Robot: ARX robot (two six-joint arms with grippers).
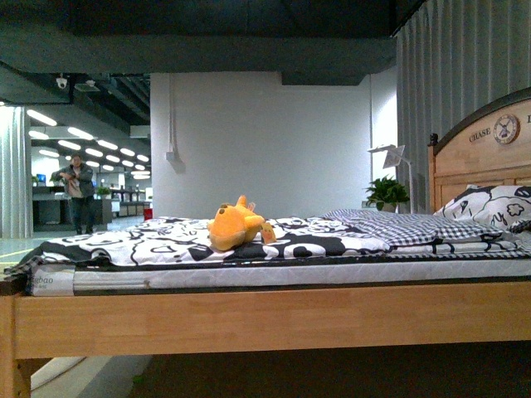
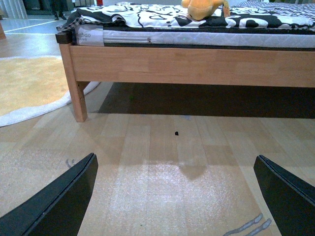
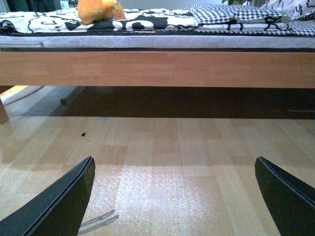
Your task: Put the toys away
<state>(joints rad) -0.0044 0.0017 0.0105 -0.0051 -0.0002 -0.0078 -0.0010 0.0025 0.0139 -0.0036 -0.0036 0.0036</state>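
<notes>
Off to the left, a pale yellow rug [image 2: 29,83] lies on the wooden floor [image 2: 162,147] beside the bed's corner leg [image 2: 78,98]. The left gripper [image 2: 174,196] hangs low over the boards in front of the bed frame [image 2: 197,66], its two dark fingers spread wide with nothing between them. Further right, the orange-yellow plush toy [image 1: 238,225] lies on the black-and-white bedspread [image 1: 141,245], near the mattress's front edge, left of the bed's middle and well above both grippers. The right gripper [image 3: 174,196] also hangs low, fingers wide apart and empty. Right of the toy lies a folded checked quilt [image 1: 390,228], then a patterned pillow [image 1: 494,207] against the wooden headboard [image 1: 485,153]. The plush looks light, soft and squashy, not fragile. A pinch across its rounded body should hold better than one on a stubby limb.
</notes>
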